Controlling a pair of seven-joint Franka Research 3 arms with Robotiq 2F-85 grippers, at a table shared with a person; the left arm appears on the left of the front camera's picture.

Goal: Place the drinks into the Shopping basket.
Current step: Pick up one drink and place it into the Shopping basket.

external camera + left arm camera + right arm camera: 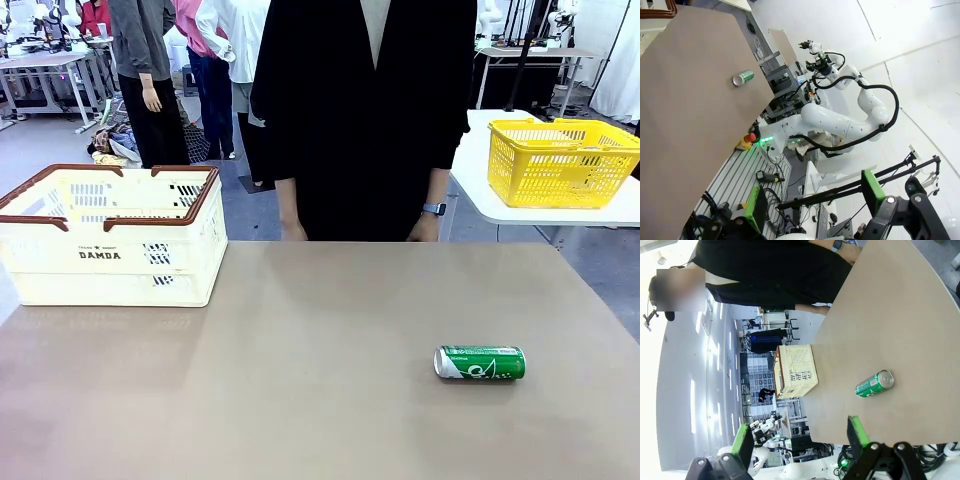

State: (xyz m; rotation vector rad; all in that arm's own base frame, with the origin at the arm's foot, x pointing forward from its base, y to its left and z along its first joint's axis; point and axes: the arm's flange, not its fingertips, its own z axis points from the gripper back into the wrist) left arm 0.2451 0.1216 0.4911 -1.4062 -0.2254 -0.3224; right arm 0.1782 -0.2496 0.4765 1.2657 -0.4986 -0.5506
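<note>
One drink, a green can (480,362) with white markings and silver ends, lies on its side on the tan table (300,330), right of centre near the front. It also lies on the table as the green can (743,77) and the green can (874,384). The cream-white Shopping basket (100,272), with a brown rim and "DAMDA" on its side, stands at the table's far left; what is inside it is hidden. The same basket (800,367) stands beyond the can. My left gripper (815,200) is open, off the table's edge. My right gripper (800,437) is open, well short of the can.
A person in black (365,110) stands at the far edge with both hands resting by the table. A yellow mesh basket (560,165) sits on a separate white table at the back right. My right arm (840,120) stands raised beside the table.
</note>
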